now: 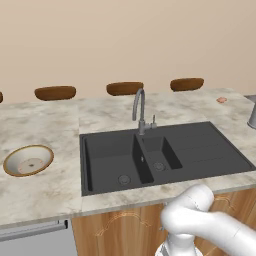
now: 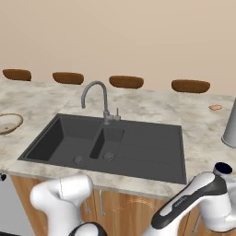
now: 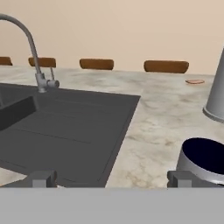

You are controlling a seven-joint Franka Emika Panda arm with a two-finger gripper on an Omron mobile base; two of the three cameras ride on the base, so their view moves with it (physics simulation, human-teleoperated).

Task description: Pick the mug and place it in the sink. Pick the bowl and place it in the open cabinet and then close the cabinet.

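I am seeing the gripper (image 3: 111,179) spread wide and gripping nothing, the upright mug (image 3: 203,162) sitting on the counter (image 3: 162,118) off-centre behind the right fingertip, right of the sink (image 3: 65,127).

A rendered home kitchen. At frame centre a matte black double-basin sink (image 1: 200,150) with a grey steel gooseneck tap (image 1: 139,110) sits in a pale marbled stone counter (image 1: 45,190). Light-brown wooden base cabinets (image 1: 120,232) run below, dark brown oval stool seats (image 1: 55,92) behind.
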